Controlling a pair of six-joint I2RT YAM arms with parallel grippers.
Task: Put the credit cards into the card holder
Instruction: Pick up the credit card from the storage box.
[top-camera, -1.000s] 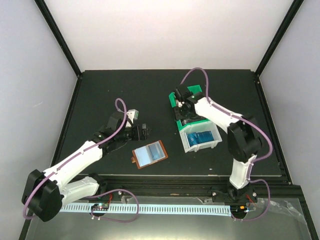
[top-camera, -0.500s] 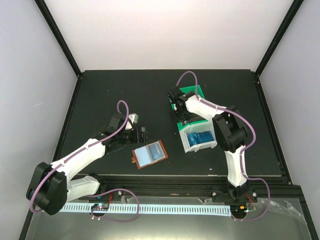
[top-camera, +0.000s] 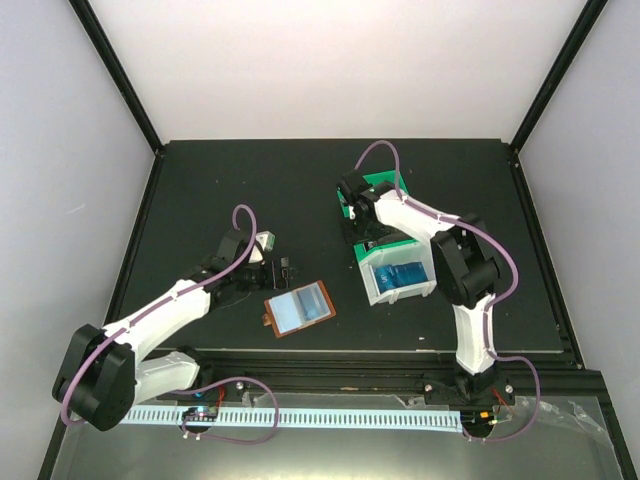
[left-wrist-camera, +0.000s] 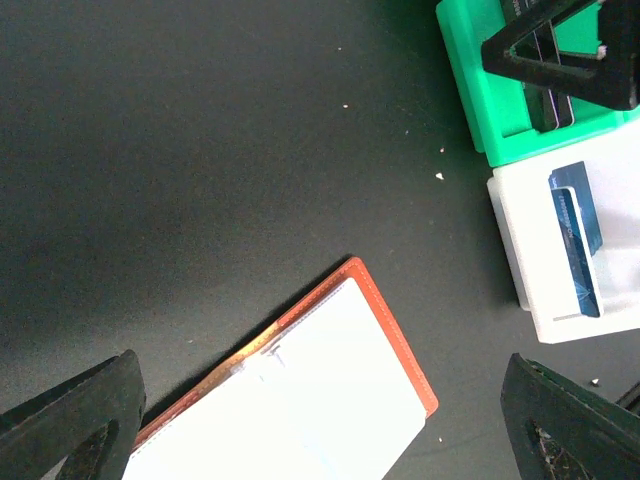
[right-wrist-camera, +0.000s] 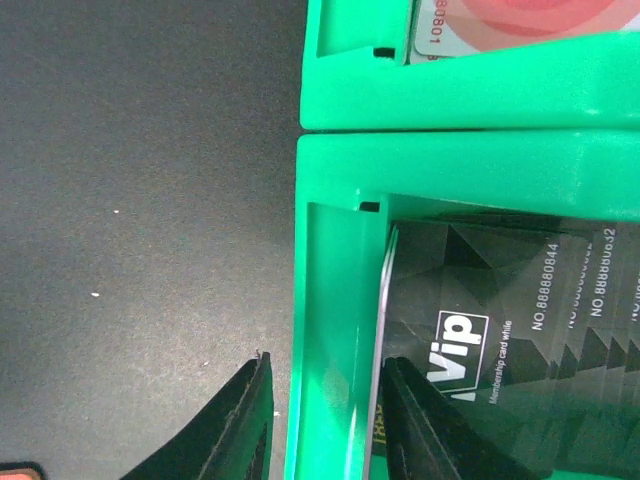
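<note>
The brown card holder (top-camera: 299, 308) lies open on the black table, its clear sleeves up; it fills the bottom of the left wrist view (left-wrist-camera: 320, 400). My left gripper (top-camera: 285, 268) hovers open just behind it, jaws wide and empty (left-wrist-camera: 320, 430). My right gripper (top-camera: 370, 232) is down in the green-and-white tray (top-camera: 390, 183). In the right wrist view its jaws (right-wrist-camera: 325, 425) straddle the green wall (right-wrist-camera: 330, 300) and the edge of the black credit cards (right-wrist-camera: 480, 300). A thin gap shows beside the outer finger. Blue cards (left-wrist-camera: 575, 235) stand in the white bin. A red-and-white card (right-wrist-camera: 500, 25) sits in the far bin.
The tray stands right of centre, about a hand's width from the card holder. Black frame posts and a raised rim (top-camera: 150, 200) border the table. A toothed white rail (top-camera: 300, 415) runs along the near edge by the arm bases.
My right gripper's jaws have narrowed a lot around the tray wall and the black cards, and that arm's elbow has swung left. My left gripper drifted slightly nearer, still open.
</note>
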